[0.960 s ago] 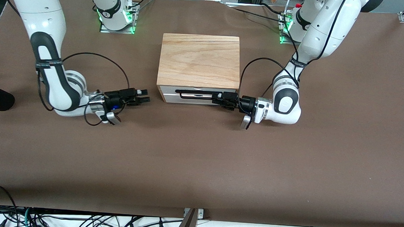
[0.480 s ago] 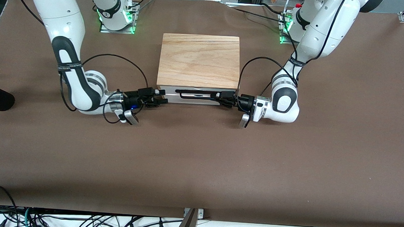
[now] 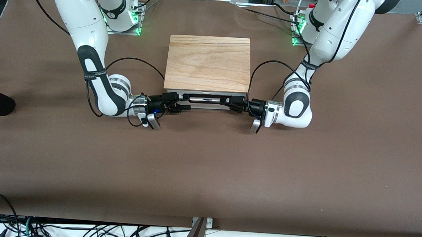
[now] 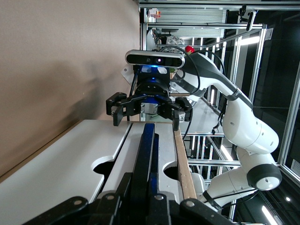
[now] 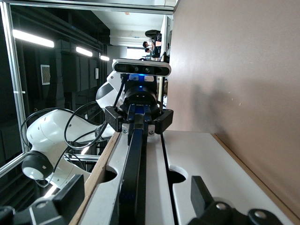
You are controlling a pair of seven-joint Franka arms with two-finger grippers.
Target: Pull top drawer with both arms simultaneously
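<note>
We see a wood-grain box top [image 3: 208,62] on a matt brown table cover [image 3: 208,168]. The drawer's front panel [image 3: 204,104] looks smooth white behind our glossy white arms [image 3: 90,31].

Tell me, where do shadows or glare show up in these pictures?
Front view: even light, soft shadows on the table under both arms, green glow at the arm bases. Left wrist view: bright ceiling strips glare; the left hand up close is dark. Right wrist view: the room is dim, with strip-light streaks.

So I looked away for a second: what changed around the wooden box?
The right gripper swept in toward the box, reaching the black wire bar handle, fingers open around its end. The left gripper closed on the handle; the white-fronted top drawer remains closed.
</note>
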